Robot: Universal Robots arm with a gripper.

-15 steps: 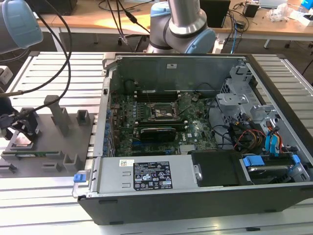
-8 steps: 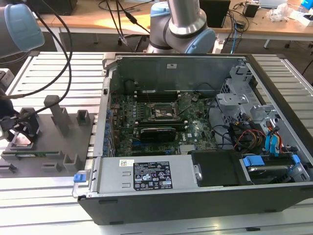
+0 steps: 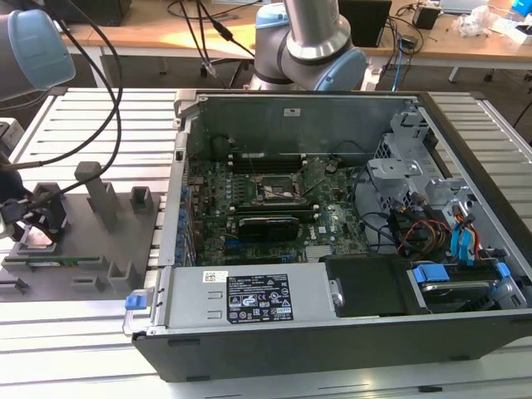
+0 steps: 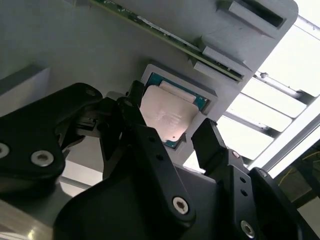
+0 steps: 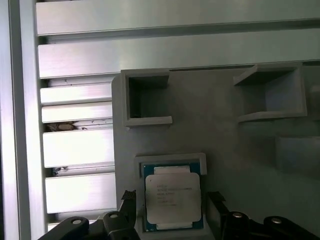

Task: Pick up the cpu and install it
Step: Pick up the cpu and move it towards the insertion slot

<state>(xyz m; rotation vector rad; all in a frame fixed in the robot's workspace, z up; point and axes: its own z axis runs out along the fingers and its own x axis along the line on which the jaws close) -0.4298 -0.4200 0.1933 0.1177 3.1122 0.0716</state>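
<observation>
Both fingers (image 5: 128, 206) of the gripper (image 5: 171, 200) are hanging wide, flanking the cpu (image 5: 172, 192), clear of its edges in the gray fixture (image 5: 225, 145).

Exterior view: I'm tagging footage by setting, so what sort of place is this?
Probably a robotics lab bench: an open computer case with its motherboard on a slatted aluminium table, cable-strewn wooden desks behind.

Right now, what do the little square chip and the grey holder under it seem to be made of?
The cpu: a pale, matte, silvery lid with a soft sheen, apparently metal, on a thin teal-edged board, likely circuit-board laminate. The grey holder: dull, uniform grey with blocky raised pockets, probably plastic, perhaps printed.
</observation>
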